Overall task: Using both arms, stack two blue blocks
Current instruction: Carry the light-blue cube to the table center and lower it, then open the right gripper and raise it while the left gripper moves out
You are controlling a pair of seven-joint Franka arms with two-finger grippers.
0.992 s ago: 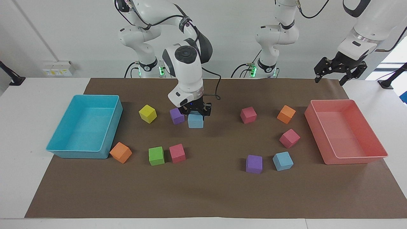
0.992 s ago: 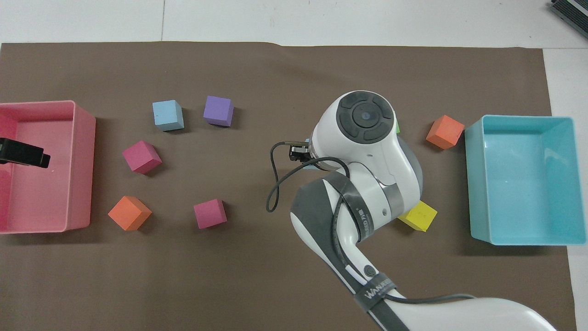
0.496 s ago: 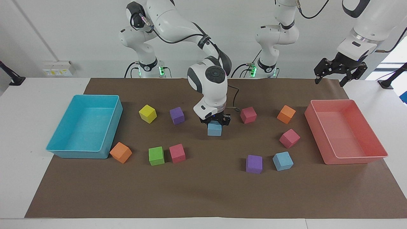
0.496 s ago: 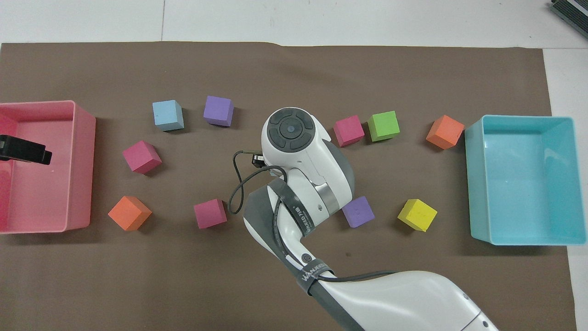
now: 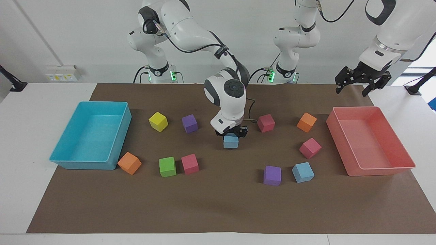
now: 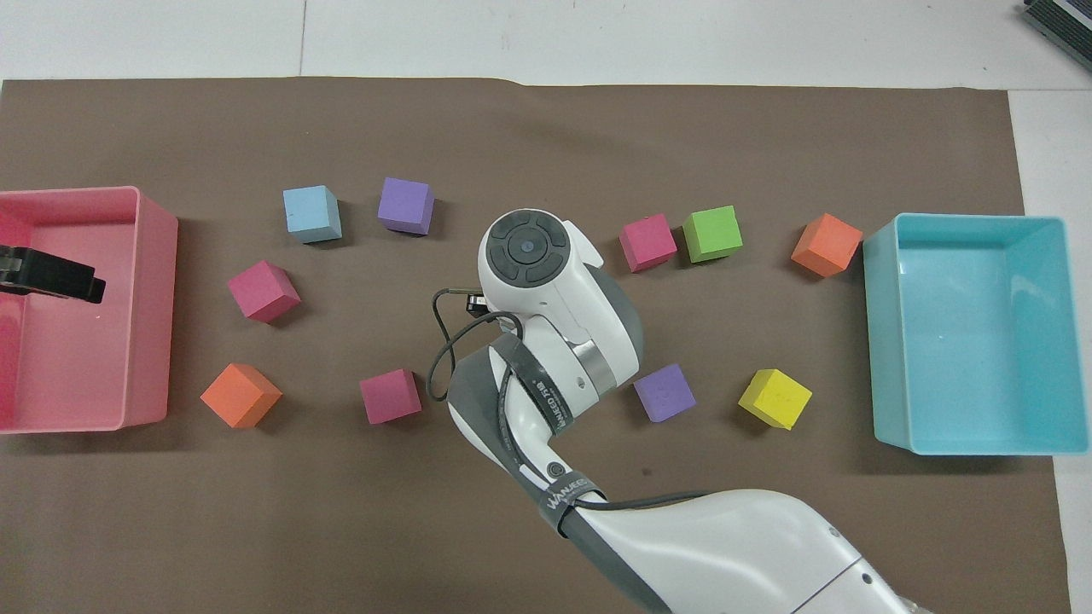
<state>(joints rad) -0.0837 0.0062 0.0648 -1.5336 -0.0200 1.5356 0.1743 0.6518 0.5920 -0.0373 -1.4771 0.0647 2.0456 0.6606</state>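
The right arm [image 5: 190, 30] arches from its base at the facing view's 11 o'clock down to the centre, wrist vertical. The right gripper [image 5: 231, 133] points straight down, fingers clamped on a blue block [image 5: 231, 142]. The left arm [image 5: 391, 30] waits raised at 2 o'clock, with the left gripper [image 5: 354, 85] hanging in the air, its fingers spread wide and holding nothing.

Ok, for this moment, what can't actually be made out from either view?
- Overhead view: the held blue block and the right gripper are hidden under the right arm's own wrist.
- Facing view: whether that block rests on the mat or hangs just above it is unclear.
- Overhead view: the left gripper over the pink tray is cut off by the edge.
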